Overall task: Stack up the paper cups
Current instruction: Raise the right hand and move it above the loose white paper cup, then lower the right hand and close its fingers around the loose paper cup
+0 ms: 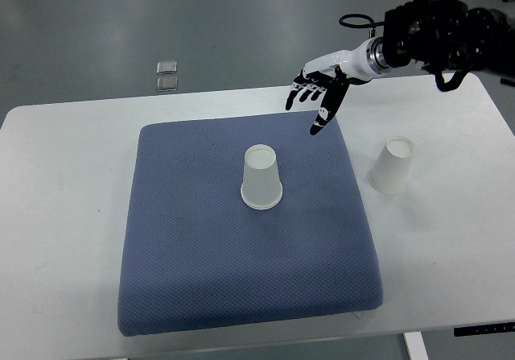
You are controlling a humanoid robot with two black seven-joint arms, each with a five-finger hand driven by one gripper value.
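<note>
A white paper cup (261, 178) stands upside down near the middle of the blue-grey pad (201, 271). A second white paper cup (392, 165) stands upside down on the white table, just right of the pad. My right hand (315, 96) hangs over the pad's far edge, above and to the right of the middle cup. Its fingers are spread, point down-left and hold nothing. The right arm (438, 36) comes in from the upper right. The left arm is not in view.
The white table (56, 215) carries the pad. Two small square metal objects (166, 75) lie on the grey floor beyond the table's far edge. The table's near right corner shows a dark trim strip (483, 328).
</note>
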